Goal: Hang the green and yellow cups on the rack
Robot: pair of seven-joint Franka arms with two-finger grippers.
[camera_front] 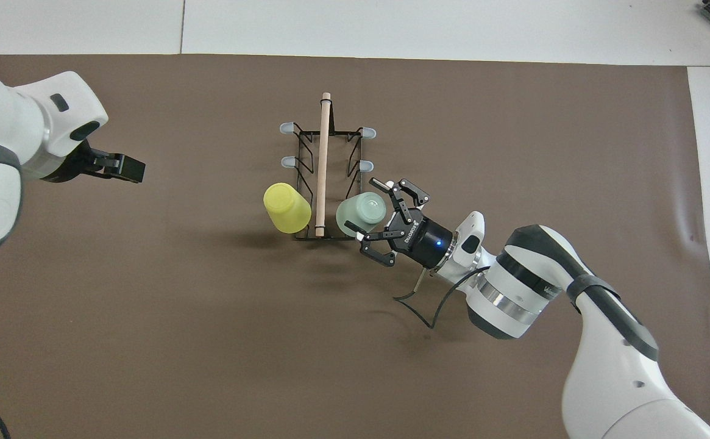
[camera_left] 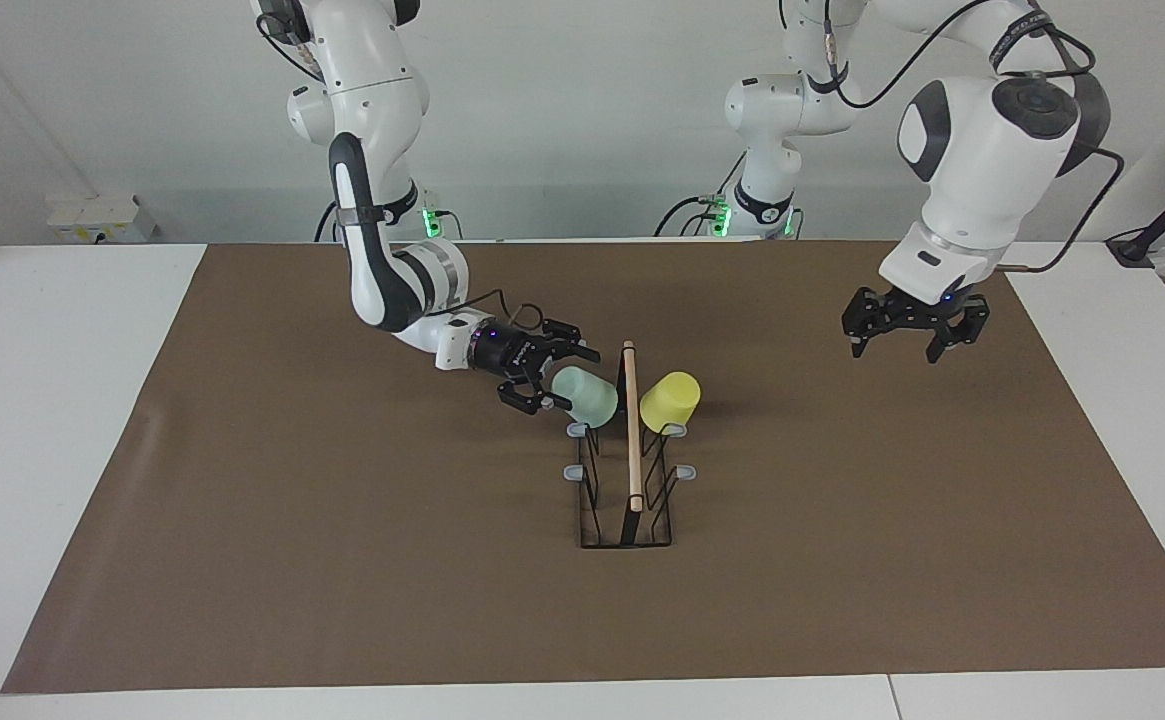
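I see both cups, yellow cup (camera_left: 671, 401) and green cup (camera_left: 585, 394), apparently pegged on the rack (camera_left: 630, 500); right tool (camera_left: 540, 383) spread beside green, left tool (camera_left: 912, 334) spread, waiting above the desk (camera_left: 342, 560).

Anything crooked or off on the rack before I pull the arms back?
Nothing stands out. The yellow cup and green cup both sit tilted on the rack pegs nearest the robots. The right claw is open beside the green cup; the left claw waits over bare mat.

Pale mint green cup (camera_left: 584, 394); bright yellow cup (camera_left: 670, 400). Black wire rack (camera_left: 627, 470), light wooden rod, grey peg tips. Plain brown mat (camera_left: 342, 560) on white table (camera_left: 52, 340). Arms white, black grippers.
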